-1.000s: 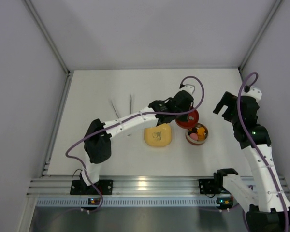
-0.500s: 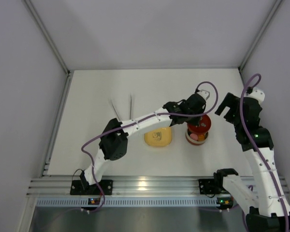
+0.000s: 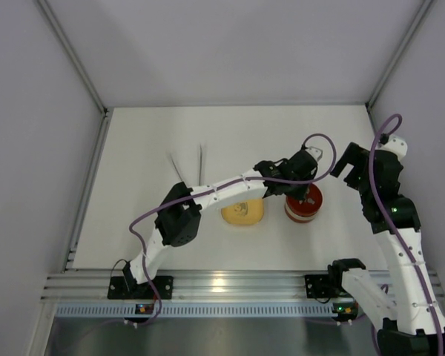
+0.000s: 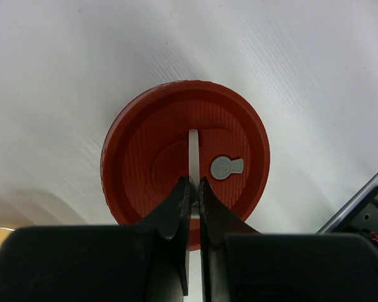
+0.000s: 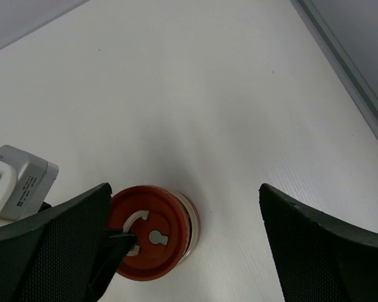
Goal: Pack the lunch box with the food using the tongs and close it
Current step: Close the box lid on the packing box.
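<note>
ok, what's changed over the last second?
The left gripper, shut on the round red lid, carried it right and nearer, onto the small steel red-banded lunch box, hiding the food. Thin silver tongs and yellow rounded-square dish stayed put.

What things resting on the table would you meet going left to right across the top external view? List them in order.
tongs → yellow dish → lunch box with its red lid on top

One lunch box, one lid, one yellow dish, one pair of tongs.
</note>
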